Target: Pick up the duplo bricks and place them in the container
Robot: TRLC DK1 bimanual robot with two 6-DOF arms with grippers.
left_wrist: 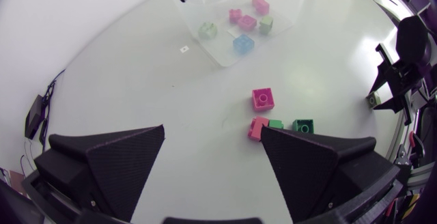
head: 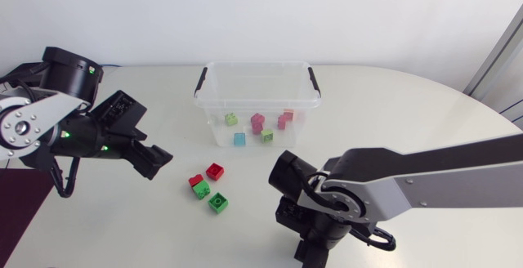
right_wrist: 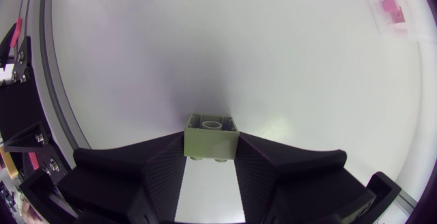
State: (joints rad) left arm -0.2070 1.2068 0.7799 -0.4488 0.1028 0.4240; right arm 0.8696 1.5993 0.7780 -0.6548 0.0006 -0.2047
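right pincer grips an olive brick in front of the container

the right pincer (right_wrist: 210,161) is closed narrow on an olive brick (right_wrist: 211,136), one finger on each side, studs facing away from the wrist. it hangs over bare bench (head: 392,113), in front of the container's right front corner and well apart from it. the container (head: 253,65) is a clear box with black latches (head: 201,81) and no lid on. it already holds several small bricks (head: 257,123): green, pink, blue and olive, loosely scattered on its floor.

the left pincer (left_wrist: 212,134) stands wide with nothing between its fingers, out from the container's left front corner. three loose pieces lie in front of the container's front wall, between the two pincers. they are a red brick (head: 214,171) nearest the container, a red-and-green pair (head: 198,185) touching just beyond it, and a green brick (head: 217,203) farthest out. nothing lies between the olive brick and the container's open top; the loose cluster sits off toward the left pincer.
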